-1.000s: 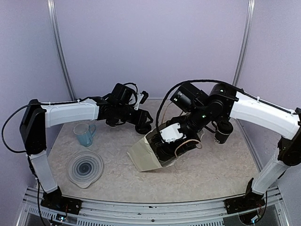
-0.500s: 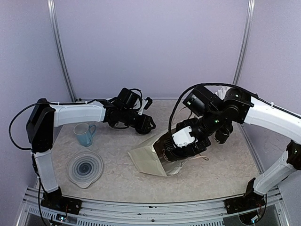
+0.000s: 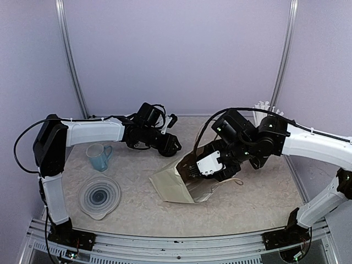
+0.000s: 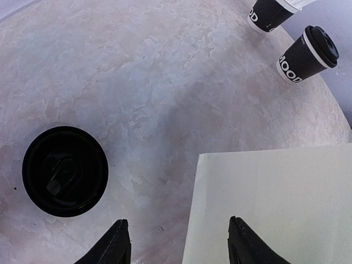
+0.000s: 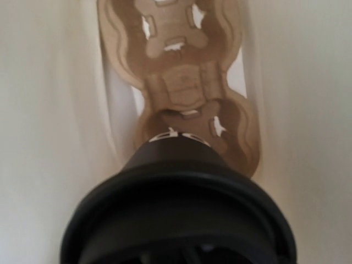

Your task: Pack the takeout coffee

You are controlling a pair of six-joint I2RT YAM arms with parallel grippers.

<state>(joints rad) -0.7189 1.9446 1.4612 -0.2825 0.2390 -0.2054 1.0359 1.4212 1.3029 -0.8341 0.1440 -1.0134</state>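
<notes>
A white paper bag [image 3: 171, 186] lies on its side mid-table, its mouth facing right. My right gripper [image 3: 192, 170] is at that mouth, shut on a black lidded takeout coffee cup [image 5: 176, 203] that fills the lower right wrist view. Beyond the cup, a brown pulp carrier tray [image 5: 181, 71] lies deep inside the bag [image 5: 49, 110]. My left gripper [image 4: 181, 242] hovers open over the bag's far edge [image 4: 275, 203], holding nothing. Another lidded cup [image 4: 65, 170] stands on the table just left of it. A third lidded cup [image 4: 309, 54] with white lettering stands further off.
A blue mug [image 3: 99, 155] and a clear round lid [image 3: 99, 196] sit at the left. White straws [image 3: 264, 105] poke up behind the right arm. A lidless black cup [image 4: 272, 12] stands beside the far lidded cup. Side walls stand close to the table.
The right arm has lowered its elbow and turned its wrist at the bag's mouth, carrying the cup with it. The left gripper moved slightly down.
</notes>
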